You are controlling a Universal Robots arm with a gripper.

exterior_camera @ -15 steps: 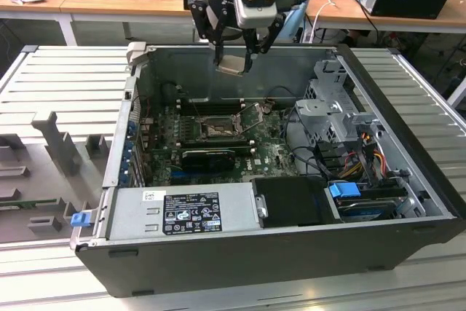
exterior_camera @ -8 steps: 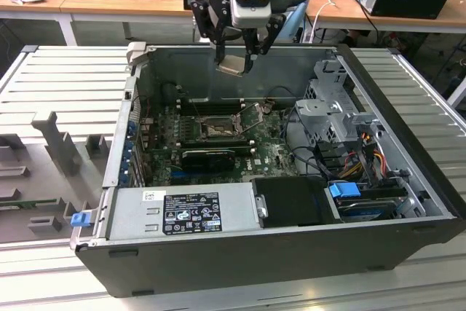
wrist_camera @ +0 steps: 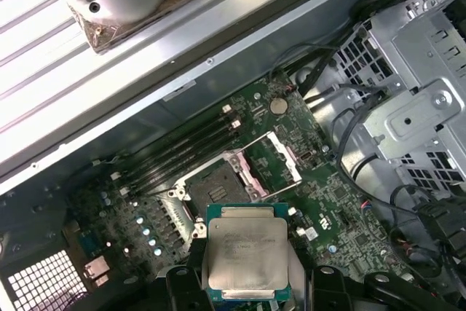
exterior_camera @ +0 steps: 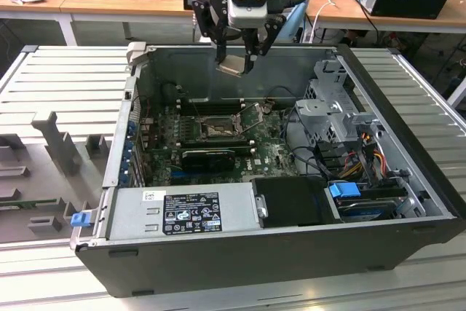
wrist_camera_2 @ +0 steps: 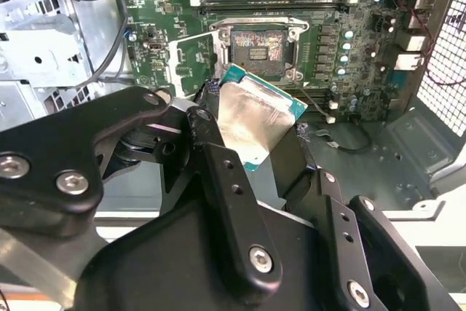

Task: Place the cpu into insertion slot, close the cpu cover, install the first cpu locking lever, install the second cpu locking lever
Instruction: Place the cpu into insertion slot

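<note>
Second wrist view: cpu partly hidden

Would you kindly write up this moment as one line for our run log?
gripper: shut on chip | chip: in the air, tilted, not in socket | socket: empty | cover: swung open

- We see open air between the black gripper, clamped on the flat grey-topped square cpu, and the silver-framed square insertion slot.
- The thin silver hinged cpu cover stands swung open beside the slot.
- Long black memory slots and a black finned bar flank it.
- A grey metal drive cage crowds the exterior view's right.
</note>
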